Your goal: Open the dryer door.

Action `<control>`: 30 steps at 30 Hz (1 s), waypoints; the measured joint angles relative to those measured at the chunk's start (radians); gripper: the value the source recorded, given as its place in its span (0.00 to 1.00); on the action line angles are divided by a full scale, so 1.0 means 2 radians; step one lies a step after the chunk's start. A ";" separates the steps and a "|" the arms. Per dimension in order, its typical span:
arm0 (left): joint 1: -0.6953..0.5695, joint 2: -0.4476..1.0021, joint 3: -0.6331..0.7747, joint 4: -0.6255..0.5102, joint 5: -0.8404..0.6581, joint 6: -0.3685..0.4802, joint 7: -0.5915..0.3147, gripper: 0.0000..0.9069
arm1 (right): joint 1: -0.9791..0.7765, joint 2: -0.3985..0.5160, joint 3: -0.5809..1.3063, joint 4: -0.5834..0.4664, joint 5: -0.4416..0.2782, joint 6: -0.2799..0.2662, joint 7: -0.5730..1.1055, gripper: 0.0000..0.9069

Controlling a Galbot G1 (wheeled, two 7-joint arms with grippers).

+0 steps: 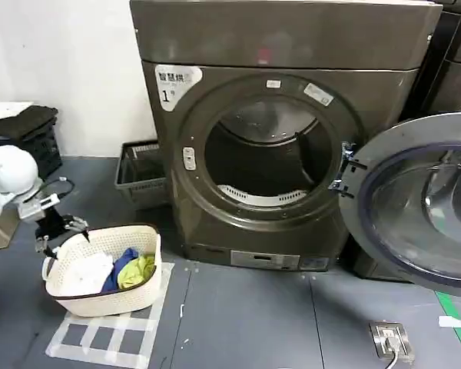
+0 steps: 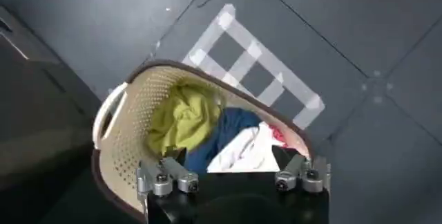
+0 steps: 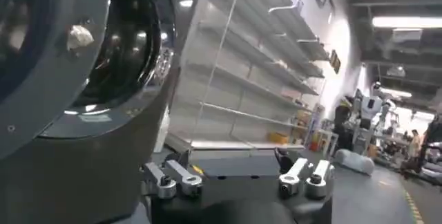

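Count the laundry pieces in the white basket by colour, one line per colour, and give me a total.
White: 1
Blue: 1
Yellow-green: 1
Total: 3 visible in the basket; a bit of red shows by the white piece, and I cannot tell if it is a separate item.

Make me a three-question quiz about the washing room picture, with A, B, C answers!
1. Where is the laundry basket?
A. inside the drum
B. on the floor left of the dryer
C. on top of the dryer

2. What number is on the dryer's label?
A. 1
B. 5
C. 8

3. How is the dryer door?
A. shut
B. swung wide open
C. taken off

Answers: 1 B, the basket sits on taped floor beside the machine. 2 A, the label reads 1. 3 B, the door hangs out to the right and the drum shows.
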 joint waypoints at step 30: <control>0.010 -0.001 0.001 -0.011 0.024 0.000 -0.047 1.00 | 0.003 0.002 0.002 -0.008 0.005 0.020 -0.009 1.00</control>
